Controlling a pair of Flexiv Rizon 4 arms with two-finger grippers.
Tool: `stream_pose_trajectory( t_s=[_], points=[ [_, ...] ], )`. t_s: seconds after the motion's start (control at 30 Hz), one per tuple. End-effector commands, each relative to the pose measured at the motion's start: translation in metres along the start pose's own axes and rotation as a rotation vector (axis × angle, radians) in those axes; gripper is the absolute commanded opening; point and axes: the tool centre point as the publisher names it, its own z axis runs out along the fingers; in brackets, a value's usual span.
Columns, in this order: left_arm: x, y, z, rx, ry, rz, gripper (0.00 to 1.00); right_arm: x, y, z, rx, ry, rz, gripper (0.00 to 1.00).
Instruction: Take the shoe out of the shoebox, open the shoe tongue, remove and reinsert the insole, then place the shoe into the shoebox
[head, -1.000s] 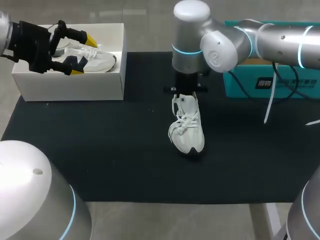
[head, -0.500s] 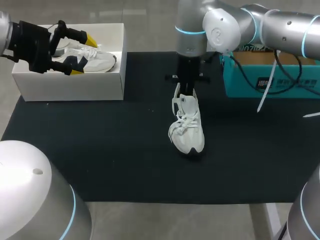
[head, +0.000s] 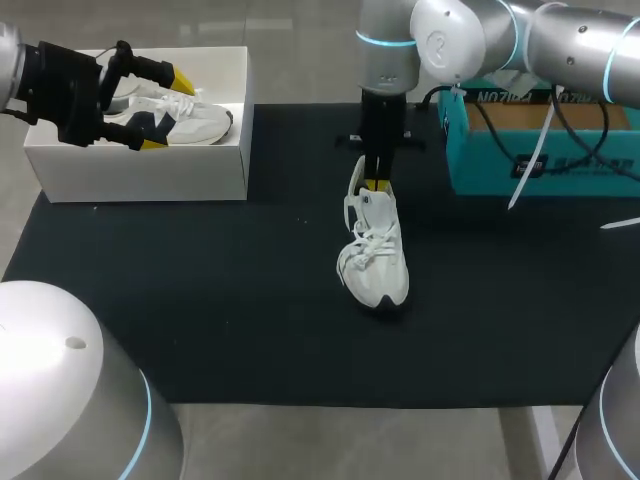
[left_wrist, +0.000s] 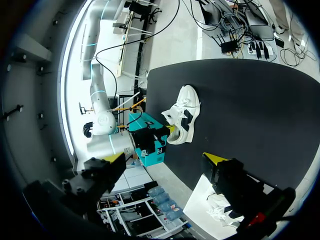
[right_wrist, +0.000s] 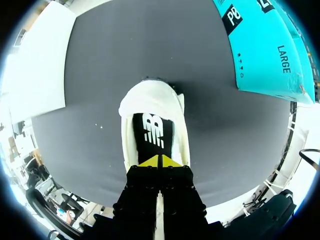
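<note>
A white sneaker (head: 375, 255) stands on the black mat (head: 200, 300), toe toward the near edge; it shows ahead of the open fingers in the left wrist view (left_wrist: 184, 114). My right gripper (head: 376, 184) hangs above the shoe's heel, and its yellow tips (right_wrist: 160, 161) are shut on the heel end of the black insole (right_wrist: 152, 132). A pale strip (head: 357, 178) rises beside the fingers. My left gripper (head: 162, 110) hovers open over the white shoebox (head: 140, 172), nothing between its fingers (left_wrist: 165, 160). A second sneaker (head: 195, 117) lies inside the box.
A teal cardboard box (head: 540, 150) stands at the mat's back right, close beside my right arm, and fills the area right of the shoe (right_wrist: 265, 45). A white cable tie (head: 530, 170) dangles from that arm.
My right gripper has risen from the shoe's heel opening, its yellow tips now showing, and the pale strip beside it has come into view too. The left arm has stayed still.
</note>
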Motion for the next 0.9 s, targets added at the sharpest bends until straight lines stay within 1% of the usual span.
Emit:
stream_pose_trajectory(
  t_s=[0.03,0.3,0.57,0.67,0.87,0.9],
  points=[
    [-0.001,0.001,0.000,0.001,0.005,0.000,1.00,0.002,0.003,0.006,0.004,0.014,-0.014,0.00],
    [-0.001,0.001,0.000,0.001,0.005,0.000,1.00,0.006,0.000,0.016,0.047,0.014,-0.037,0.00],
    [-0.001,0.001,0.000,0.001,0.005,0.000,1.00,0.003,-0.010,0.007,0.116,-0.020,-0.045,0.00],
    [-0.001,0.001,0.000,0.001,0.005,0.000,1.00,0.002,-0.013,0.010,0.148,-0.020,-0.056,0.01],
    [-0.001,0.001,0.000,0.001,0.005,0.000,1.00,0.002,-0.014,0.014,0.161,-0.010,-0.058,0.46],
    [-0.001,0.001,0.000,0.001,0.005,0.000,1.00,0.002,-0.014,0.015,0.163,-0.009,-0.059,0.50]
  ],
)
